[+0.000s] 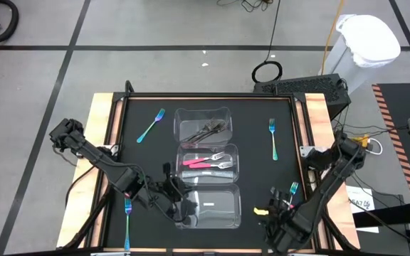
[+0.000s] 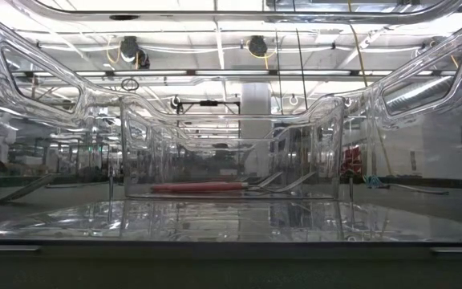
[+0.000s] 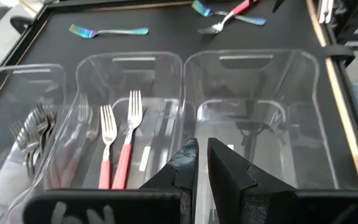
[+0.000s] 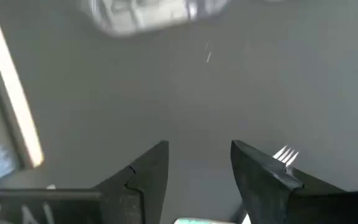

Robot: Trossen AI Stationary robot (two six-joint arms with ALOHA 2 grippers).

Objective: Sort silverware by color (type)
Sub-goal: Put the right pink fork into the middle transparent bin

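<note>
Three clear containers stand in a row down the middle of the black mat. The far one [image 1: 203, 126] holds dark grey forks [image 3: 33, 127]. The middle one [image 1: 209, 162] holds pink-handled forks [image 3: 118, 146]. My left gripper [image 3: 201, 155] hovers shut and empty over the near one's [image 1: 212, 208] left rim. Teal forks lie on the mat at far left [image 1: 150, 126], far right [image 1: 272, 137] and near left [image 1: 127, 213]. A teal fork [image 1: 292, 188] and a pink fork [image 3: 232, 12] lie crossed at near right. My right gripper [image 4: 199, 162] points down there, open, with fork tines [image 4: 284, 154] beside one finger.
The mat is framed by a raised wooden border [image 1: 104, 121]. The right arm's body [image 3: 347, 25] stands beyond the near container, as the left wrist view shows it. Mat with forks on it lies between the containers and the side borders.
</note>
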